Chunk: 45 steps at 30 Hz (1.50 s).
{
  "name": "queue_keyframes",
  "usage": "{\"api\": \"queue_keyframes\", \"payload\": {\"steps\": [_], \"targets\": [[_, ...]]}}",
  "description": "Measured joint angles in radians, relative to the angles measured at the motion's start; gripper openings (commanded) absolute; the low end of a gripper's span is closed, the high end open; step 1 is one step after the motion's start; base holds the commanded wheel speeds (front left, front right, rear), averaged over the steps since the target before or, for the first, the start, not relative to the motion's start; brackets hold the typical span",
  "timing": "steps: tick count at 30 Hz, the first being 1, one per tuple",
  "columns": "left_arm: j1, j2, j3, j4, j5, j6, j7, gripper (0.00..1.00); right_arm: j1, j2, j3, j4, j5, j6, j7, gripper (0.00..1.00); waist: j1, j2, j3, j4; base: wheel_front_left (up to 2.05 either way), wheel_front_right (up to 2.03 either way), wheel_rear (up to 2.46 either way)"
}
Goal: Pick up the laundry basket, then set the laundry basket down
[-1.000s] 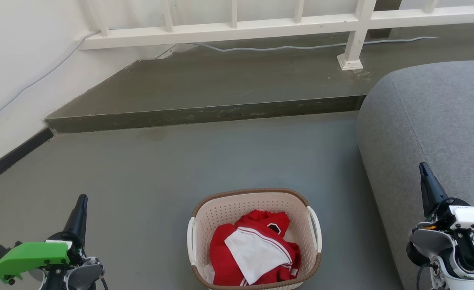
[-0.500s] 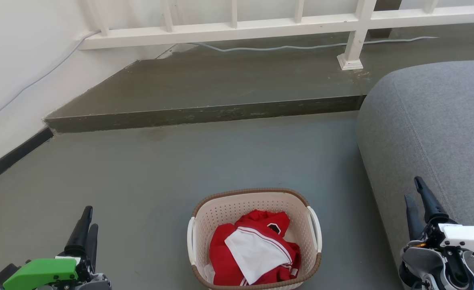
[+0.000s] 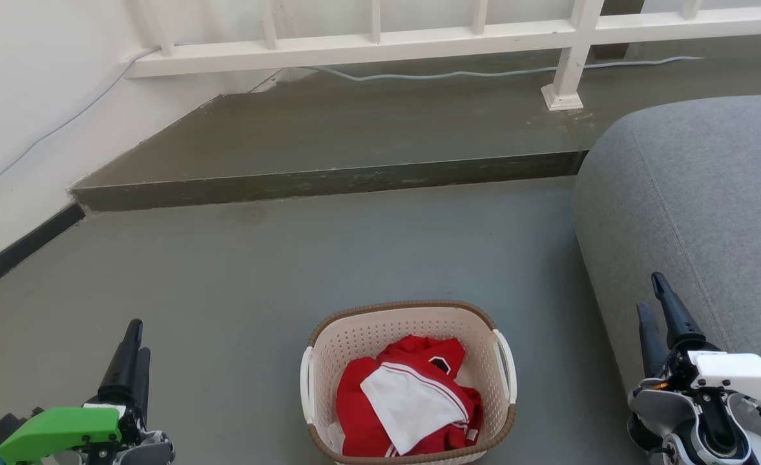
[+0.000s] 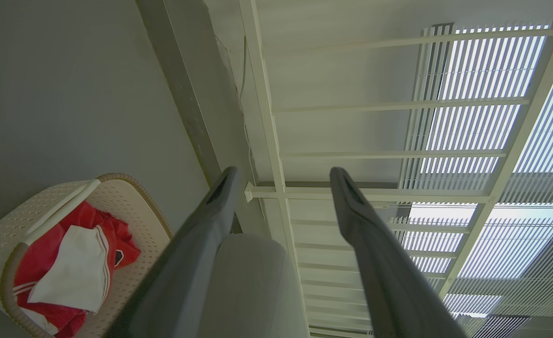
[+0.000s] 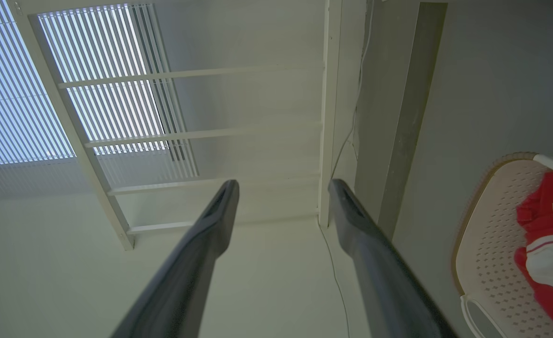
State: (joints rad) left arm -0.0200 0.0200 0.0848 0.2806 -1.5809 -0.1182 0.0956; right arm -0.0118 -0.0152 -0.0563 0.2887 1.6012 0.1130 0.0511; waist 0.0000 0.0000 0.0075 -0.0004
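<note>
laundry basket point(image 3: 362, 338), perforated cream plastic, brown woven-look rim, rounded corners

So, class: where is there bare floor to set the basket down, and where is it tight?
Bare floor between the step and the laundry basket, and left of it toward the wall. Tight on the right, beside the sofa.

The laundry basket point(image 3: 369, 337) is cream, dotted with holes, brown-rimmed; the clothes point(image 3: 362, 403) inside are red and white, perhaps striped.
</note>
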Motion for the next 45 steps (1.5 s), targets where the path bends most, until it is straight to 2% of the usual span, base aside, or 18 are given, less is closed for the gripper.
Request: {"api": "queue_keyframes", "payload": {"steps": [19,36,45], "targets": [[0.000,0.055,-0.060,-0.069,0.131,0.000,-0.082,1.00,-0.024,-0.010,0.082,-0.040,-0.174,0.000,-0.070,1.00,0.0000,0.0000,0.009,-0.003,0.00,0.00,0.00],[0.000,0.126,-0.148,-0.096,0.323,0.000,-0.169,1.00,-0.046,-0.014,0.172,-0.047,-0.468,0.001,-0.127,1.00,0.0000,0.0000,0.012,-0.006,0.00,0.00,0.00],[0.000,0.160,-0.161,-0.092,0.476,0.000,-0.204,1.00,-0.060,-0.017,0.205,-0.058,-0.618,-0.011,-0.157,1.00,0.0000,0.0000,0.010,-0.007,0.00,0.00,0.00]]}}
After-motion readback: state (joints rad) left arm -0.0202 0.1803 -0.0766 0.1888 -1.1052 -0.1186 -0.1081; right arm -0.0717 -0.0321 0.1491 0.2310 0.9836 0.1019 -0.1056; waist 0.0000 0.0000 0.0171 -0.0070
